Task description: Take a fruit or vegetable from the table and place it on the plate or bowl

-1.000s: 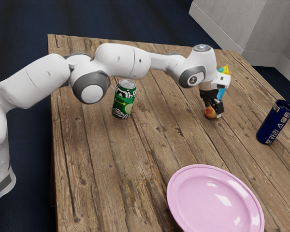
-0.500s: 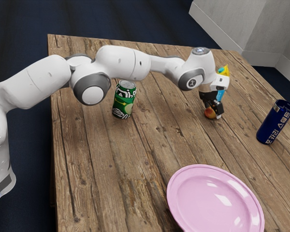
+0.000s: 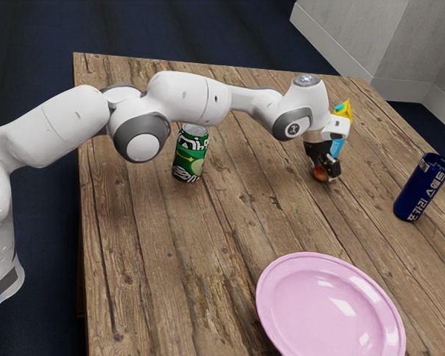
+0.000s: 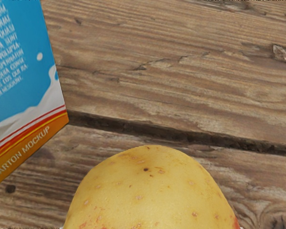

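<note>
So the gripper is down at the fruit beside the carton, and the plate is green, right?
No, the plate is pink, not green; the exterior view shows it. The gripper is down at the fruit beside the carton.

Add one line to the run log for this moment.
phase: grasp | pincer: down at yellow-red fruit | fruit: on table, beside blue carton | pink plate: not yet reached
</note>
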`<state>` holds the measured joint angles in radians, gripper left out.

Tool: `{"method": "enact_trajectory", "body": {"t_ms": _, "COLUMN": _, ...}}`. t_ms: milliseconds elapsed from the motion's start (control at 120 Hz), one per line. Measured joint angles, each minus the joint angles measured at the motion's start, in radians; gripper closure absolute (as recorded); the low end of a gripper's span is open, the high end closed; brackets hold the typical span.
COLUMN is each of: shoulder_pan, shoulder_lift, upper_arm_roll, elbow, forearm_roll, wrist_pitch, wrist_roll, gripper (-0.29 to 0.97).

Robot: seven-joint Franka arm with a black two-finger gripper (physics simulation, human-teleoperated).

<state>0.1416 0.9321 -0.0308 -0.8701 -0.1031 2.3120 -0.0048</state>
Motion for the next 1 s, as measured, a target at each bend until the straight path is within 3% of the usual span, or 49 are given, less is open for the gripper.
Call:
{"method": "enact_trajectory", "body": {"t_ms": 183, "shoulder_pan": -0.008, "shoulder_lift": -0.017, "upper_arm_roll": 0.010, "elbow": 0.000, "forearm_roll": 0.006, "wrist_pitch": -0.030, "wrist_roll": -0.015, "gripper": 0.37}}
{"method": "enact_trajectory", "body": {"t_ms": 308, "shoulder_pan": -0.041, "shoulder_lift": -0.096, "upper_arm_roll": 0.014, "elbow": -0.003, "forearm_roll": 0.049, "wrist_pitch": -0.116, "wrist_roll": -0.022, "gripper": 0.38}}
{"method": "enact_trajectory", "body": {"t_ms": 458, "shoulder_pan": -0.081, "shoulder_lift": -0.276, "upper_arm_roll": 0.014, "elbow": -0.027, "forearm_roll": 0.076, "wrist_pitch": -0.380, "wrist_roll": -0.037, "gripper": 0.37}}
{"method": "enact_trajectory", "body": {"t_ms": 567, "shoulder_pan": -0.119, "shoulder_lift": -0.409, "upper_arm_roll": 0.014, "elbow": -0.169, "forearm_roll": 0.089, "wrist_pitch": -0.549, "wrist_roll": -0.053, "gripper": 0.38}}
{"method": "enact_trajectory", "body": {"t_ms": 850, "shoulder_pan": -0.370, "shoulder_lift": -0.666, "upper_arm_roll": 0.013, "elbow": -0.466, "forearm_roll": 0.152, "wrist_pitch": -0.736, "wrist_roll": -0.122, "gripper": 0.38}}
{"method": "enact_trajectory", "body": {"t_ms": 1000, "shoulder_pan": -0.503, "shoulder_lift": -0.684, "upper_arm_roll": 0.012, "elbow": -0.488, "forearm_roll": 0.160, "wrist_pitch": -0.768, "wrist_roll": -0.164, "gripper": 0.38}}
